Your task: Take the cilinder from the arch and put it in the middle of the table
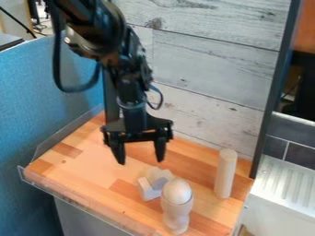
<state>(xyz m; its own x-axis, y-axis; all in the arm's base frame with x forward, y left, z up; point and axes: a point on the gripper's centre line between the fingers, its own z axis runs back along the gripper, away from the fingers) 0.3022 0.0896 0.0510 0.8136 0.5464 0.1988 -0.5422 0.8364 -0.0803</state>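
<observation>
Over the table, left of centre, the gripper (141, 154) hangs open, its two fingers apart and pointing down with nothing between them. A tall pale wooden cylinder (225, 174) stands upright near the table's right side, apart from the other pieces. Just below and slightly right of the gripper lies a small pale angular block (148, 188), which may be the arch, with a greyer face or piece (159, 178) against it. Whether those are one piece or two I cannot tell.
In front of the blocks, a rounded egg-like piece (177, 191) sits on a wooden stand (177, 215) near the front edge. The wooden table (80, 159) has a clear raised rim at left and front. A plank wall (209, 64) rises behind, with a dark post at right.
</observation>
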